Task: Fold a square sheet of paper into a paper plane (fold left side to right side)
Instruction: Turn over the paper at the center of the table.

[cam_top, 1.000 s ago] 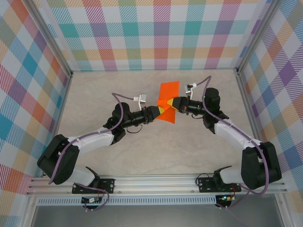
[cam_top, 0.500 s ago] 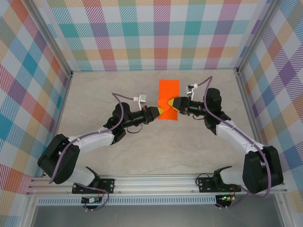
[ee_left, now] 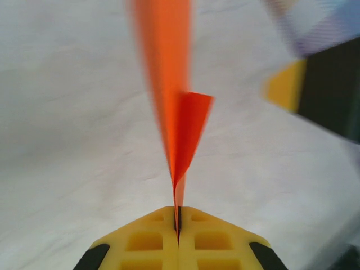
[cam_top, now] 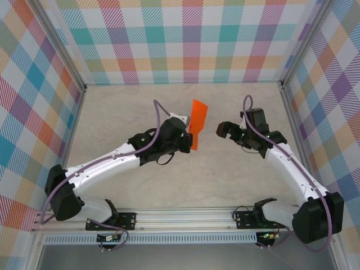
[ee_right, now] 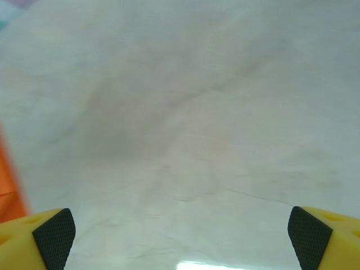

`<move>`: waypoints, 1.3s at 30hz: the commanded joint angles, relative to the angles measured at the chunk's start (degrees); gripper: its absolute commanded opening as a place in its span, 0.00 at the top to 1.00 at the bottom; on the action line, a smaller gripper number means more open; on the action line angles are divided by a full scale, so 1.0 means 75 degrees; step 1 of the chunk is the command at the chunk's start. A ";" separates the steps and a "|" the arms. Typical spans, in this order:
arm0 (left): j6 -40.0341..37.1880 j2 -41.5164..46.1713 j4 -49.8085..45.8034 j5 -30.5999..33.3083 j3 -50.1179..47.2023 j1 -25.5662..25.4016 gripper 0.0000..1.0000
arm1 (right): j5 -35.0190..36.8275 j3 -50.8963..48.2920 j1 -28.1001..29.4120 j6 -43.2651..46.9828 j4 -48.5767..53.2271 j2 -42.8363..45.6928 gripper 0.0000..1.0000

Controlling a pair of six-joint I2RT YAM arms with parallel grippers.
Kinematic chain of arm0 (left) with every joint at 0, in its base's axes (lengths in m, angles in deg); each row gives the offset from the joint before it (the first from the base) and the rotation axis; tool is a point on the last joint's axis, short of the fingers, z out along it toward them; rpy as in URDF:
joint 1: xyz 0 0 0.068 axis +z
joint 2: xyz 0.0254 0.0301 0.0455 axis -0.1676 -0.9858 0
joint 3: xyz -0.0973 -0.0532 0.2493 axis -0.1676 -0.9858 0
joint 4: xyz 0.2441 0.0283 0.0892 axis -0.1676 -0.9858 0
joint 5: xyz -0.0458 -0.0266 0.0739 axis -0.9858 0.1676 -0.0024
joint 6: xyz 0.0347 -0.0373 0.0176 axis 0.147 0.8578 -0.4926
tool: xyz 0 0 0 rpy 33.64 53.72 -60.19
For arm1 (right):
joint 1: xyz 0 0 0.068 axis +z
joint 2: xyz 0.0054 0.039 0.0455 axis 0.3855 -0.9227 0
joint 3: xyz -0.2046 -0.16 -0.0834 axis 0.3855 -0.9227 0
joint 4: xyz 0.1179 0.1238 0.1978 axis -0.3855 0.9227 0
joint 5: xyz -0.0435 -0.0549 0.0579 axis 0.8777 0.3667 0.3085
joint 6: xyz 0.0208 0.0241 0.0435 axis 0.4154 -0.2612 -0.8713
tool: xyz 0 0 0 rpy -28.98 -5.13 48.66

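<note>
Mid-bench, a little toward the back wall: left tool (cam_top: 190, 139) clamped on the near edge of the orange sheet of paper (cam_top: 197, 120). The sheet is folded and stands on edge, a narrow tilted strip from above. Left wrist view: yellow fingers (ee_left: 146, 242) pressed together on the sheet (ee_left: 169, 84), one flap (ee_left: 191, 129) splaying right. Right tool (cam_top: 221, 130) sits near the sheet, not touching it, jaws wide apart. Right wrist view: pads (ee_right: 55, 236) at both frame edges, orange sliver (ee_right: 8, 185) at left, pale bench (ee_right: 185, 112) below.
</note>
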 commanded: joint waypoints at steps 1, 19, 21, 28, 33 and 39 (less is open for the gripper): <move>0.0296 -0.1207 -0.4441 0.3975 0.1083 -0.0585 1.00 | 0.2073 -0.0505 -0.0147 0.0173 0.1226 0.0694 0.00; 0.2298 -0.6035 -0.7220 0.3628 0.4389 -0.1169 0.97 | 0.3706 -0.0983 -0.0484 0.0498 0.2220 0.2001 0.00; 0.2242 -0.6437 -0.7196 0.3274 0.4649 -0.1168 0.95 | 0.3777 -0.0975 -0.0518 0.0576 0.2293 0.2085 0.00; 0.1828 -0.7189 -0.6973 0.2217 0.5252 -0.1008 0.84 | 0.3813 -0.1038 -0.0584 0.0677 0.2440 0.2226 0.00; 0.1411 -0.7138 -0.6495 0.1573 0.5489 -0.0801 0.62 | 0.3836 -0.1095 -0.0643 0.0711 0.2483 0.2226 0.00; 0.0969 -0.6456 -0.5329 0.0234 0.5327 -0.0549 0.47 | 0.3483 -0.1066 -0.0665 0.0747 0.2365 0.2165 0.00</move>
